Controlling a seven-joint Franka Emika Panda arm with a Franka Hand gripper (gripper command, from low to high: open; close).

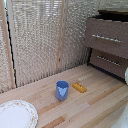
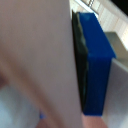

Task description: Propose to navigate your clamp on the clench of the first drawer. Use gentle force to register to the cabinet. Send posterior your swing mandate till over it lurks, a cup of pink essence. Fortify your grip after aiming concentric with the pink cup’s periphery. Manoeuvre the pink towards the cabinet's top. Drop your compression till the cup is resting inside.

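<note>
Pincer finger (image 2: 95, 65), blue, shows at the right of our wrist view pressed against pink; spread unclear. Upper right of the exterior view, the first drawer (image 1: 106, 37) juts open, handle (image 1: 106, 38) horizontal.

The cabinet (image 1: 107, 42) stands at the exterior view's right, behind the table (image 1: 100, 92). Its first drawer (image 1: 106, 36) sits above the lower one (image 1: 108, 62). On the table I see a cup (image 1: 62, 90), a small block (image 1: 79, 87) just beside it, and a plate (image 1: 16, 114) further left.
</note>
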